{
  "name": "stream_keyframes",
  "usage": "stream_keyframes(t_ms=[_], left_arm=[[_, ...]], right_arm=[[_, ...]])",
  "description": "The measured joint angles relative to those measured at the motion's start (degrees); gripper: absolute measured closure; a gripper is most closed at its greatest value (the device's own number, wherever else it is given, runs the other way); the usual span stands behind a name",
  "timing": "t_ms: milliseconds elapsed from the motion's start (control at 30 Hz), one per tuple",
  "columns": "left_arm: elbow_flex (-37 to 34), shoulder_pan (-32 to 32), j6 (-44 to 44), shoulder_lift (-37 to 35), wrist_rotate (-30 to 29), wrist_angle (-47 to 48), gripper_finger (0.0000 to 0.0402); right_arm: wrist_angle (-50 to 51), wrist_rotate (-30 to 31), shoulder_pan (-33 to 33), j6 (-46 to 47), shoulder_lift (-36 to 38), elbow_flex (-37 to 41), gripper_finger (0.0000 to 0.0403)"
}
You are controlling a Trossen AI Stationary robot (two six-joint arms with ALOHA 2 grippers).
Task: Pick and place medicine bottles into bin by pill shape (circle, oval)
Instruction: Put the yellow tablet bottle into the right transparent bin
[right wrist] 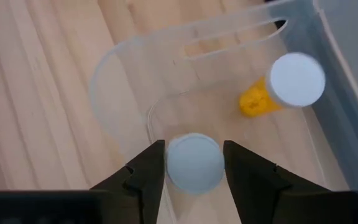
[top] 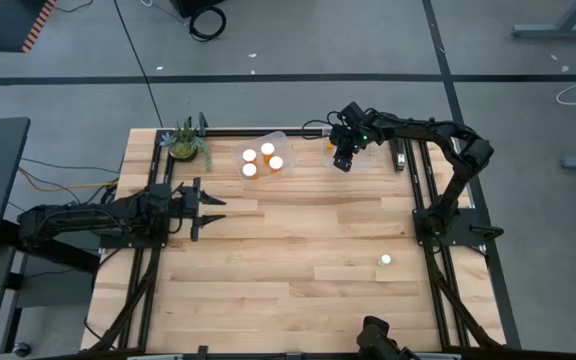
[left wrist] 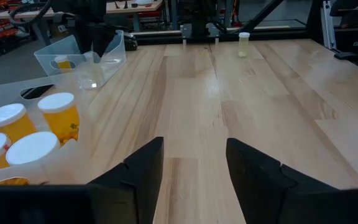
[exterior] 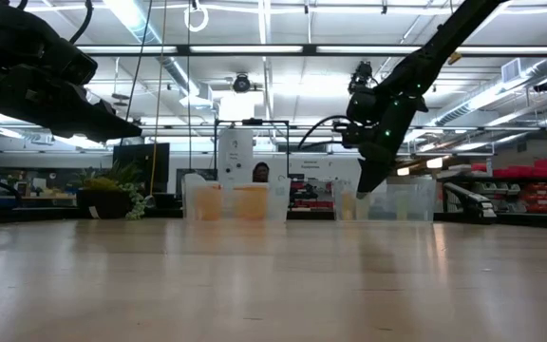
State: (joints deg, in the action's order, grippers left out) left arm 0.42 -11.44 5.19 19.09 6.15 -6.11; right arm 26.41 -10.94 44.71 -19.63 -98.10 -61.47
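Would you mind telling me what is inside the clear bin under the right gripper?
One orange bottle with a white cap lies inside the bin. The right gripper is part open at another white-capped bottle in it, covering the floor beneath.

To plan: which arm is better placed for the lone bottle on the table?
Right, probably: lone bottle is near its base, far from left claw, though right claw is at another bottle.
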Motion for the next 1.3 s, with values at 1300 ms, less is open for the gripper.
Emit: stream_keyframes(t_ms=[1300], left_arm=[[0.0,0.0,0.0,0.0,0.0,0.0,0.0216]], right_arm=[[15.1,0.2,-23.6,10.6,18.2,-1.0,0.0229]])
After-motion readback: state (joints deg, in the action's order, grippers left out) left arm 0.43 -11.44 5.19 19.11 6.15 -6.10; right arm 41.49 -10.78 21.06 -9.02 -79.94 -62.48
